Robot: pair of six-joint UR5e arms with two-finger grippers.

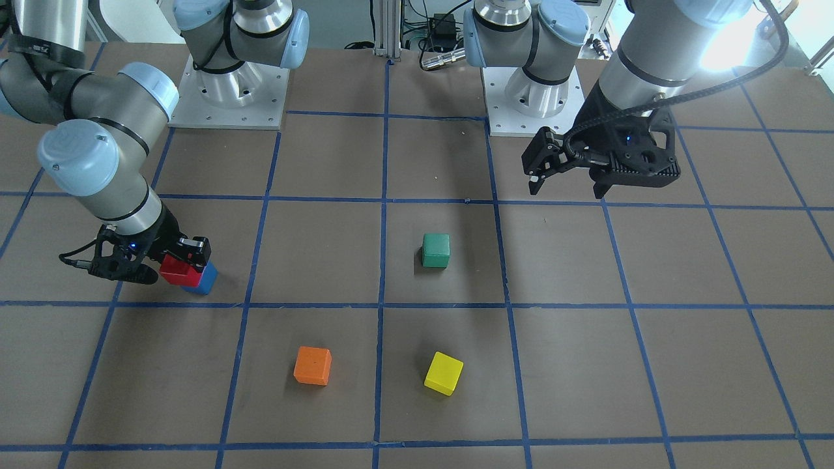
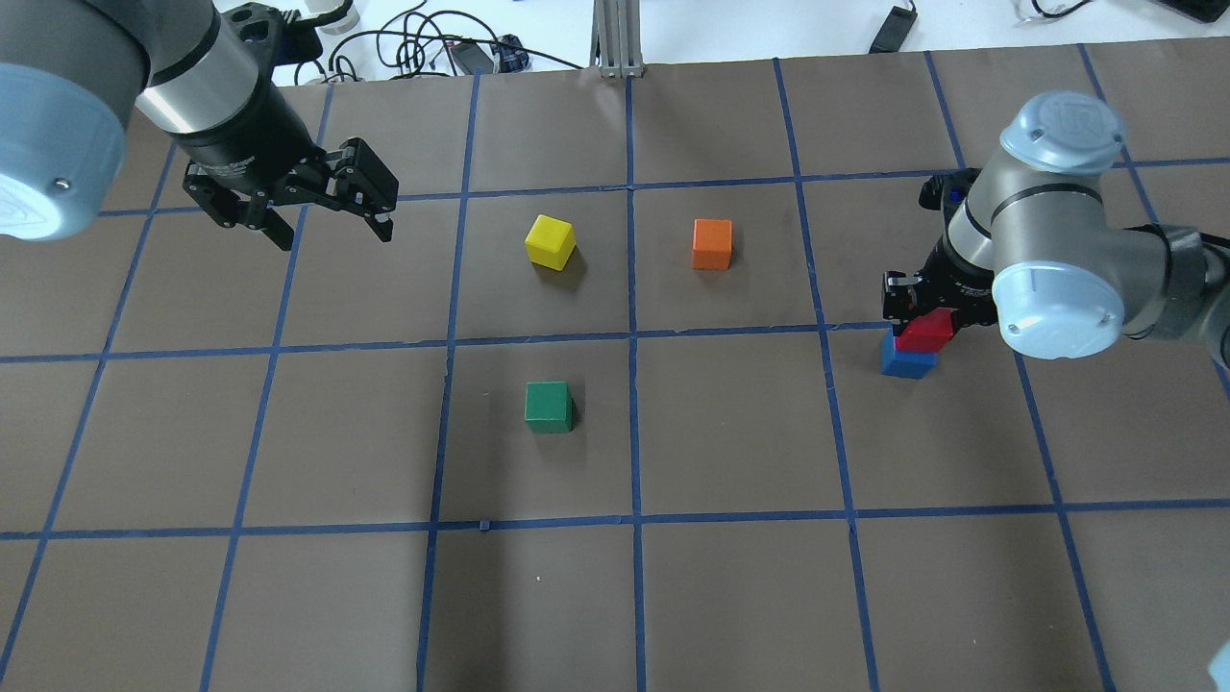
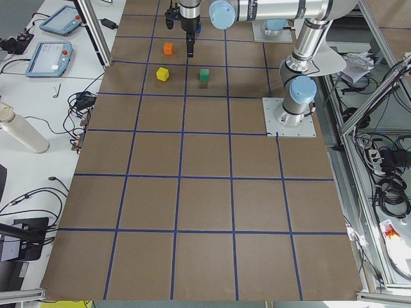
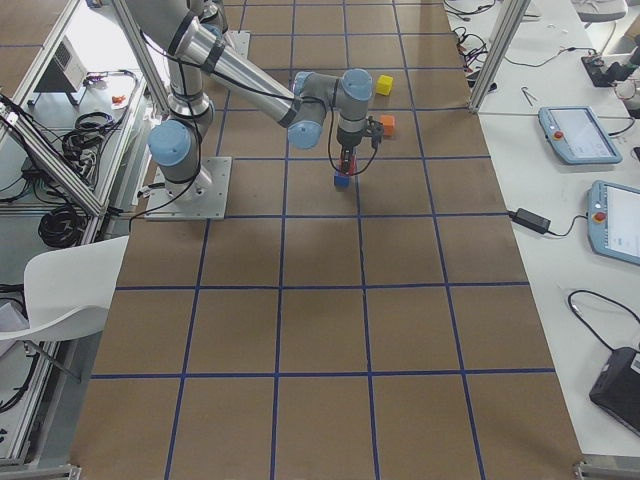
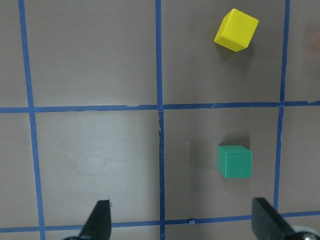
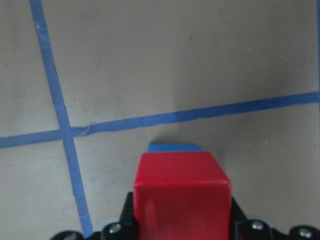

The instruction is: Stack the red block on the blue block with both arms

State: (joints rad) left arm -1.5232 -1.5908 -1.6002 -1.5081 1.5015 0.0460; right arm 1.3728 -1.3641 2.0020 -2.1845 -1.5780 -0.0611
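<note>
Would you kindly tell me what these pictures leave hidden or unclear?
1. Whether the red block touches the blue block: in the right wrist view the red one covers nearly all of the blue.
2. The right gripper: partly hidden behind its own arm in the overhead view.
3. Both blocks in the left side view: too small to separate.
4. The left gripper: all but its fingertips is cut off by the left wrist view's bottom edge.

Robotics lab, bench-mounted arms [image 1: 98, 156] on a tape-gridded table [image 3: 205, 212], teach pendants [image 4: 572, 135], loose cables [image 2: 413, 43], aluminium framing [image 2: 615, 38]
</note>
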